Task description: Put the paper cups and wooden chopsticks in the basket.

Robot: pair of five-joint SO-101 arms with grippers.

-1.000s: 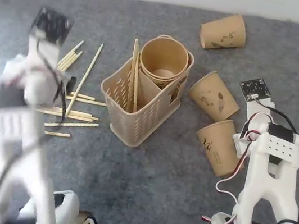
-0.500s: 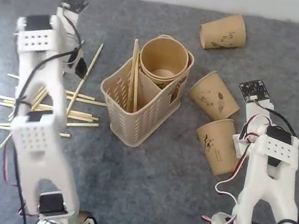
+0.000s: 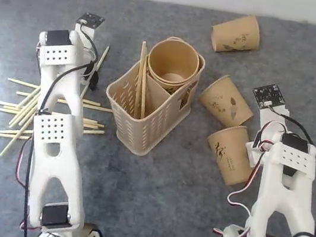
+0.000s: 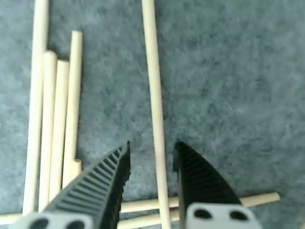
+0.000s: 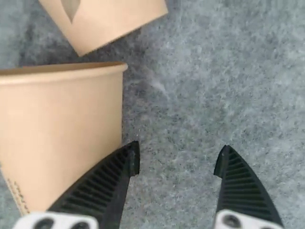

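My left gripper (image 4: pixel 152 144) is open and low over the carpet, its fingers on either side of one wooden chopstick (image 4: pixel 153 81). Several more chopsticks (image 4: pixel 55 119) lie beside it. From above, this gripper (image 3: pixel 94 75) is left of the tan basket (image 3: pixel 144 131), which holds stacked paper cups (image 3: pixel 174 61) and a few chopsticks (image 3: pixel 142 80). My right gripper (image 5: pixel 179 148) is open, right beside a paper cup (image 5: pixel 57 133) lying on its side, with nothing between the fingers. A second cup (image 5: pixel 105 19) lies just beyond.
Loose chopsticks (image 3: pixel 33 112) are scattered left of the basket. Three cups lie on their sides to its right: one at the back (image 3: pixel 236 33), one in the middle (image 3: pixel 227 101), one nearest the right arm (image 3: pixel 230 154). Grey carpet covers the table.
The left arm has swung from the far left in toward the basket and come down over the chopsticks. The right arm and the cups have not moved.
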